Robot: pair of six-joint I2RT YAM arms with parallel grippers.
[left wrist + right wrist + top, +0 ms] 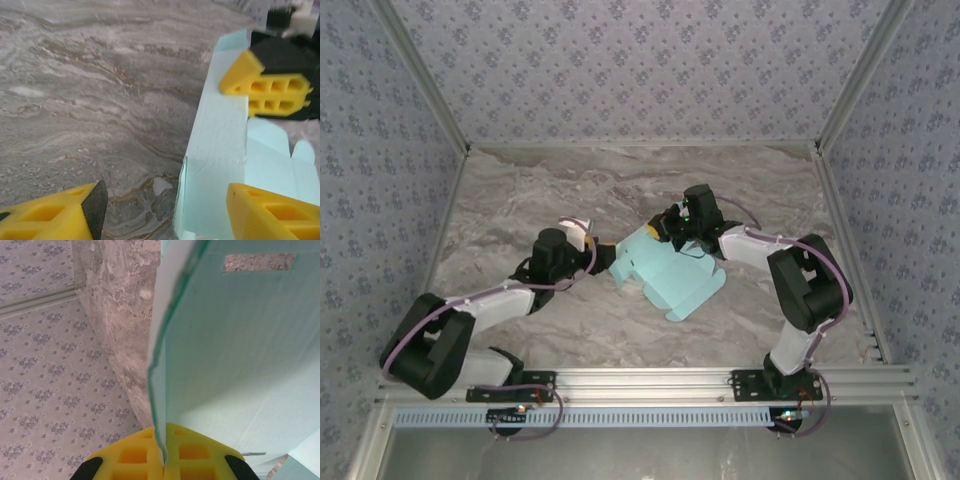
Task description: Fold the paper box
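The paper box (672,278) is a pale cyan die-cut sheet, partly folded, lying mid-table with one long panel raised. My right gripper (658,230) is shut on the far end of that raised panel; in the right wrist view its yellow fingers (165,467) pinch the doubled card edge (235,340). My left gripper (600,255) stands open at the sheet's left end. In the left wrist view the raised panel (220,150) stands between its fingers (167,200), close to the right one. The right arm's yellow fingers (265,90) clamp the panel farther along.
The grey marbled table (570,180) is walled by patterned panels at the back and both sides (640,60). An aluminium rail (650,380) with both arm bases runs along the near edge. Flat flaps of the sheet spread toward the front right (695,300).
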